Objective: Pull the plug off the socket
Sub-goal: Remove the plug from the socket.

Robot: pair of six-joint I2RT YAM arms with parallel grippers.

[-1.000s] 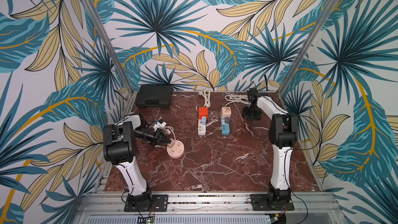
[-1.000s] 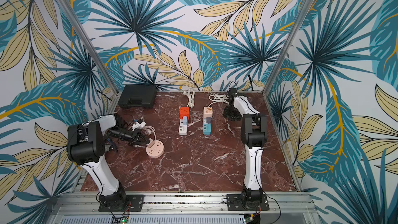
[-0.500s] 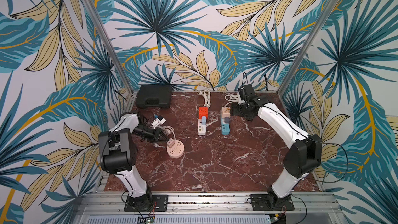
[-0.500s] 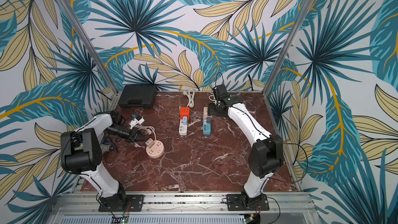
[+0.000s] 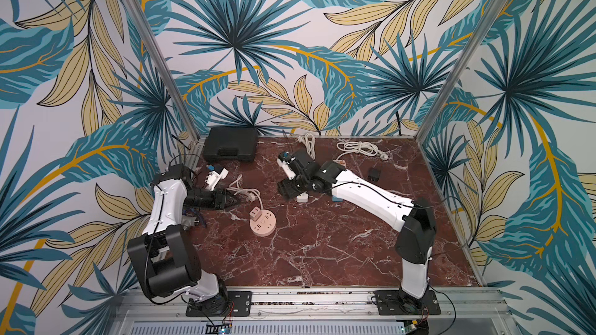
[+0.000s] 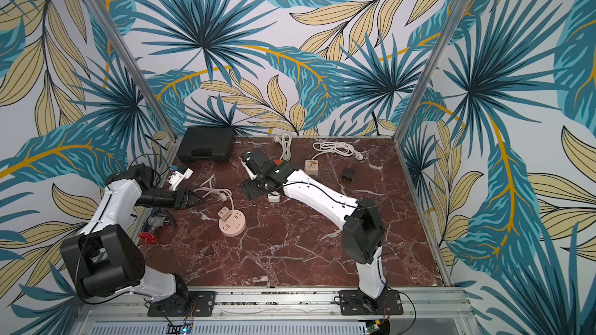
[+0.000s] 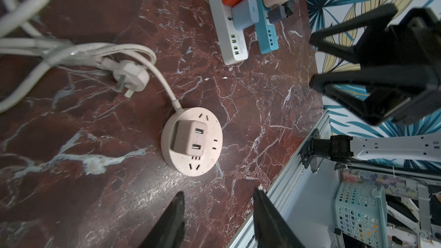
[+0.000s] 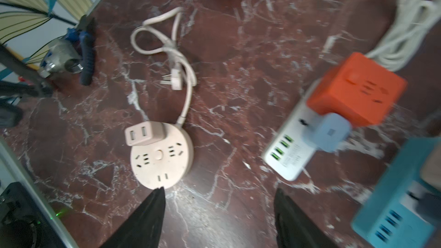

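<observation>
Well, at the far left a valve [image 6: 158, 222] lay by the wall, beside your left arm. Your left gripper [image 7: 219, 190] hung well above the marble [image 5: 322, 246], fingers [image 7: 171, 220] a moderate way apart with nothing between them. In both top views its tip sat near the cord [image 5: 250, 192], whose pronged end lay flat on the stone; they did not touch.

Right of that sat the socket [image 5: 266, 228], a round pink disc, apart from both grippers. The pink plug [image 5: 255, 213] was seated in it, upright, at the edge close to where the cord leaves the disc.

Further right, your right gripper [image 8: 219, 189] hovered over the white strip [image 5: 301, 197], fingers spread wide and empty. The wrist view was blurred, yet it showed an orange cube [image 8: 355, 89] and a blue plug [image 8: 331, 132] standing on that strip. The blue strip [image 8: 393, 211] lay just beside it, mostly under the forearm in a top view.

Beyond came a beige cube [image 6: 312, 166], then a black adapter [image 5: 374, 174] alone on the stone, and a white coil [image 5: 358, 148] near the back wall.
</observation>
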